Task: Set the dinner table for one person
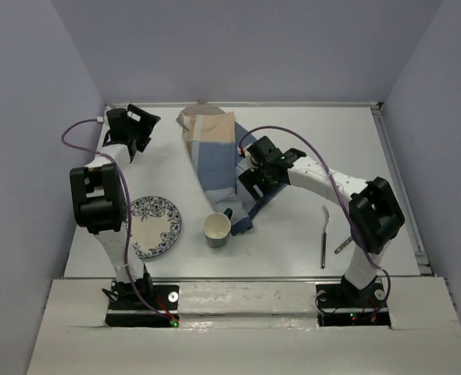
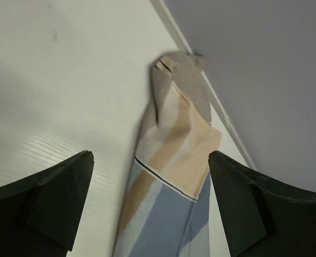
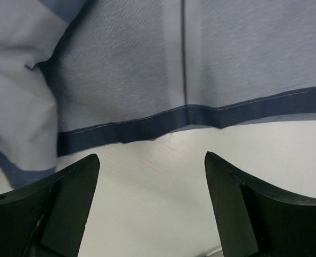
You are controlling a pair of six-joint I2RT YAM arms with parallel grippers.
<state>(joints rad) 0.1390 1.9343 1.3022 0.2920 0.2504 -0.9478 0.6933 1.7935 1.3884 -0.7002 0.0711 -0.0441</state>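
The white-grey dinner table (image 1: pixel 293 141) carries a blue-and-beige striped cloth mat (image 1: pixel 211 148), crumpled and folded at the middle back. A blue-patterned plate (image 1: pixel 154 226) and a cream cup (image 1: pixel 217 230) sit at the front left. My left gripper (image 1: pixel 142 125) is open and empty at the back left, clear of the mat's beige end (image 2: pixel 174 139). My right gripper (image 1: pixel 251 181) is open and empty over the mat's right edge; its dark blue hem (image 3: pixel 190 119) lies just ahead of the fingertips (image 3: pixel 88 166).
Two pieces of cutlery (image 1: pixel 324 234) lie at the front right, one longer and one short (image 1: pixel 342 247). Grey walls enclose the table on three sides, with a raised rim (image 2: pixel 222 115) along the back edge close to the mat.
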